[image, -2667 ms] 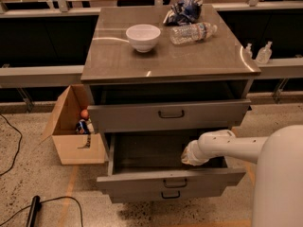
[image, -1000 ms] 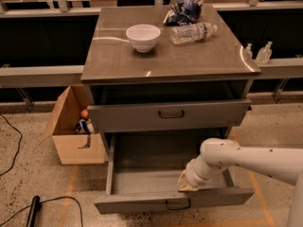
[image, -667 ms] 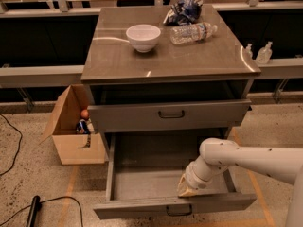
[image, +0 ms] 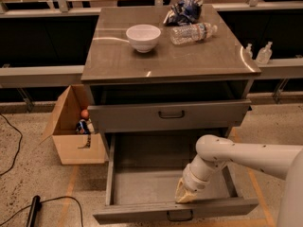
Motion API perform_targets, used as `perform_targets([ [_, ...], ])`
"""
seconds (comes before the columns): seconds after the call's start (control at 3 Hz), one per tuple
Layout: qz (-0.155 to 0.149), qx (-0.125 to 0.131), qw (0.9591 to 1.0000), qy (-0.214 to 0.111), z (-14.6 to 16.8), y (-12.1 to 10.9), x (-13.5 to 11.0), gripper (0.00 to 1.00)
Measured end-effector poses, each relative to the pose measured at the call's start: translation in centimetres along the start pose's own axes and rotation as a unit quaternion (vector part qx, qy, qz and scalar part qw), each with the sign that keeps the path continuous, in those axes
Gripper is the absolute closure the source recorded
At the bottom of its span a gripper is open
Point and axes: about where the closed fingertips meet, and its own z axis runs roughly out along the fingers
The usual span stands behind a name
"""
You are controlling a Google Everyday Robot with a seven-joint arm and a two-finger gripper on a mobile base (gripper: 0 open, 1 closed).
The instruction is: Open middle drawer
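The grey cabinet (image: pixel 165 56) stands in the centre of the camera view. Its middle drawer (image: pixel 137 213) is pulled far out toward me, with an empty grey interior and a small black bar handle (image: pixel 180 216) on the low front panel. My gripper (image: pixel 184 193) is inside the drawer, right behind the front panel and just above the handle, at the end of my white arm (image: pixel 246 157) reaching in from the right. The taller top drawer (image: pixel 170 113) above it is pulled partly out. The lowest drawer is hidden under the middle one.
On the cabinet top are a white bowl (image: pixel 143 37), a lying water bottle (image: pixel 193 33) and a crumpled bag (image: pixel 183 11). An open cardboard box (image: pixel 71 131) sits on the floor to the left. A black cable (image: pixel 9 141) runs along the floor.
The middle drawer has slid further out toward the camera. My gripper and forearm moved toward the camera with its front panel.
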Motion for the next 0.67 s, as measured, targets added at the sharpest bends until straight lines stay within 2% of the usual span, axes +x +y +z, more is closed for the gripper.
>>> perform_targets([
  [0.33, -0.007, -0.037, 0.9992, -0.011, 0.4, 1.6, -0.9, 1.00],
  [0.67, -0.010, -0.063, 0.9978, -0.020, 0.6, 3.0, -1.8, 1.00],
])
